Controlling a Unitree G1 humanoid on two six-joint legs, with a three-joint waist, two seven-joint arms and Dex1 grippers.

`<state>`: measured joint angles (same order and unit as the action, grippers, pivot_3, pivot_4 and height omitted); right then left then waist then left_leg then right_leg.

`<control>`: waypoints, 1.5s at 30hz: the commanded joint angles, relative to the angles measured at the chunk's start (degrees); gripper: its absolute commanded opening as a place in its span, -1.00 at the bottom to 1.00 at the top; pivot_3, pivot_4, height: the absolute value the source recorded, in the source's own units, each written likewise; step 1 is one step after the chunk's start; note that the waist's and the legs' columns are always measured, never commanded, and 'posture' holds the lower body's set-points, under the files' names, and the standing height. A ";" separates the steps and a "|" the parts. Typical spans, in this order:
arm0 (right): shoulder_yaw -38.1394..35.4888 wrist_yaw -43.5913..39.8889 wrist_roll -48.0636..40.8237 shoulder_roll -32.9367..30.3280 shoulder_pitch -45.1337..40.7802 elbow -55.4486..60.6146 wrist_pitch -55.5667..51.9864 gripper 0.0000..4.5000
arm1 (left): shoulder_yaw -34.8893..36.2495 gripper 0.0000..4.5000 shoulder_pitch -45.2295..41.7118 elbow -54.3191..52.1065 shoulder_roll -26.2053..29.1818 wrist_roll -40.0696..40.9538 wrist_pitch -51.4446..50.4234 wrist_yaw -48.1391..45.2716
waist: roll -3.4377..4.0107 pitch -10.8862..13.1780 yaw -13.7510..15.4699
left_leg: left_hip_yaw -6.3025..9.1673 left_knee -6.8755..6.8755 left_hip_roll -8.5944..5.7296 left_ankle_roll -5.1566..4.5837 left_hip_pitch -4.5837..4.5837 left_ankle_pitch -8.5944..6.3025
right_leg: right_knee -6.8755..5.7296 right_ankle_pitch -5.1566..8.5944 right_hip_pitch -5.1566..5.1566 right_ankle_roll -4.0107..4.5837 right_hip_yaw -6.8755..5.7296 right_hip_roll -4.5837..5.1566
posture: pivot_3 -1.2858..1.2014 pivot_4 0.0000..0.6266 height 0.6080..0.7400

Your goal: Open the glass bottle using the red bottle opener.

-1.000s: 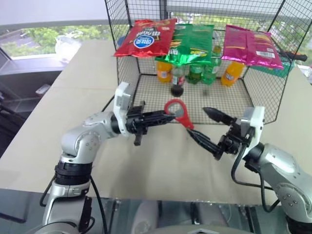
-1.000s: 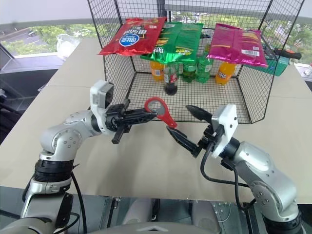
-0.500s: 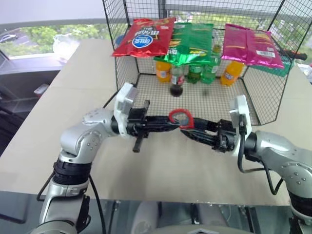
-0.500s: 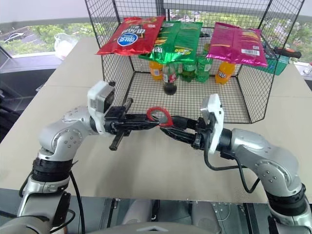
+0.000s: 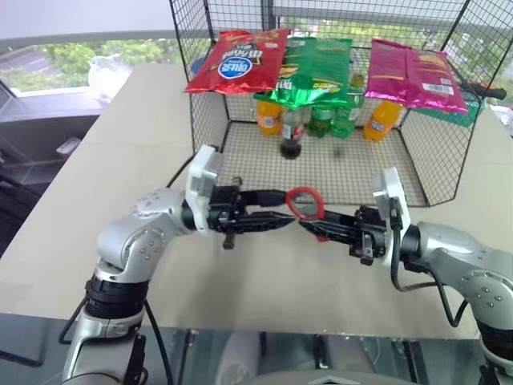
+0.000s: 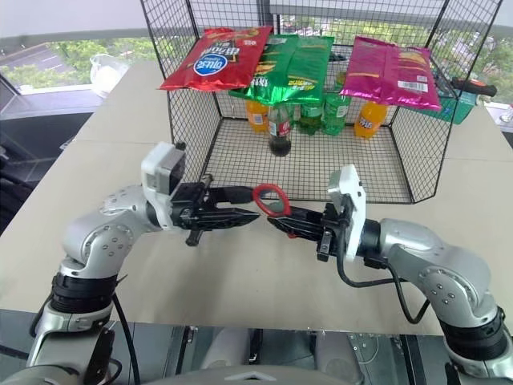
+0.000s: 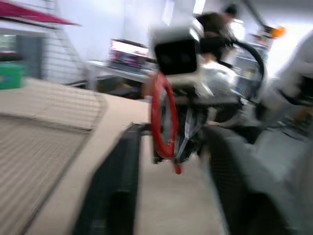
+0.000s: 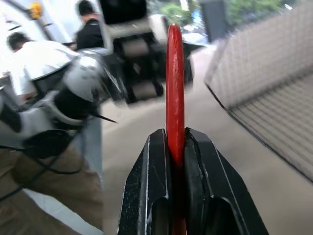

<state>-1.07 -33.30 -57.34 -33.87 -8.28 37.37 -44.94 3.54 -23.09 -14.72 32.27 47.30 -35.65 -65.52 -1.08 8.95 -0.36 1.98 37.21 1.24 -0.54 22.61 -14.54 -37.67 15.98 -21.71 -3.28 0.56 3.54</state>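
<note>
Both grippers meet mid-table: the right gripper clamps the opener; the left gripper gapes, empty. The bottle stands upright beyond, nearer the table's far edge.

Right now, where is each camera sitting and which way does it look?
Left eye: on the head, looking down at both arms, the table and the wire cage.
Right eye: beside it, same scene; the glass bottle stands in the cage.
Left wrist: looks along the open left pincer at the red bottle opener.
Right wrist: looks along the right pincer, shut on the opener.
All four share the opener.
</note>
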 commanded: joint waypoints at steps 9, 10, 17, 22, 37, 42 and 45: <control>-8.62 6.11 7.48 3.40 13.25 2.80 8.31 -1.00 | -6.12 0.96 -16.72 27.95 -13.78 -30.76 19.01 30.34 | -0.12 0.06 1.16 | -0.13 0.17 -0.10 0.00 0.03 0.01 | -0.09 -0.06 0.03 -0.10 -0.05 -0.02 | 0.03 -0.52 1.00; -8.39 6.33 7.84 3.58 13.34 3.00 8.51 -1.00 | -6.53 0.96 -18.32 30.85 -14.65 -32.42 21.00 31.15 | -0.10 0.05 1.06 | -0.15 0.19 -0.10 0.00 0.04 0.01 | -0.11 -0.07 0.03 -0.10 -0.05 -0.03 | 0.03 -0.52 1.00; -7.15 7.87 10.47 4.43 14.10 4.77 10.02 -1.00 | -7.07 0.96 -29.29 53.45 -22.20 -39.37 35.04 36.18 | -0.13 0.07 1.02 | -0.17 0.13 -0.13 0.00 0.19 0.01 | 0.06 -0.06 -0.02 -0.11 -0.07 -0.01 | 0.03 -0.52 1.00; -7.87 8.91 10.83 4.73 15.25 6.32 10.45 -1.00 | -6.15 0.96 -33.19 62.26 -25.20 -41.91 41.50 40.22 | -0.15 0.08 1.20 | -0.13 0.13 -0.18 0.00 0.22 0.01 | 0.06 -0.06 -0.01 -0.12 -0.14 0.05 | 0.03 -0.52 1.00; -7.54 10.28 10.99 5.14 15.62 7.73 10.84 -1.00 | -5.21 0.96 -37.43 73.30 -30.74 -46.63 52.41 52.28 | -0.17 0.09 1.02 | -0.12 0.13 -0.20 0.00 0.21 0.01 | 0.02 -0.07 0.00 -0.13 -0.16 0.06 | 0.03 -0.52 1.00; -7.50 10.35 10.90 5.06 15.43 7.93 10.75 -1.00 | -4.42 0.96 -38.68 75.63 -31.58 -46.67 53.51 53.89 | -0.17 0.09 1.04 | -0.12 0.13 -0.20 0.00 0.21 0.01 | 0.03 -0.07 0.00 -0.13 -0.16 0.06 | 0.03 -0.52 1.00; -7.49 10.61 10.99 5.04 15.34 8.24 10.73 -1.00 | -4.17 0.96 -39.79 77.78 -31.76 -47.13 53.91 55.07 | -0.17 0.09 1.04 | -0.12 0.13 -0.20 0.00 0.21 0.01 | 0.02 -0.07 0.00 -0.13 -0.16 0.06 | 0.03 -0.52 1.00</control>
<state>-7.72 -22.98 -45.75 -28.92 7.58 42.66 -35.43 -0.94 -60.83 62.68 0.86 0.59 16.77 -11.35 -1.25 9.04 0.68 1.86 37.34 1.03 -0.54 22.82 -14.52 -37.65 15.91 -21.72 -3.41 0.40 3.60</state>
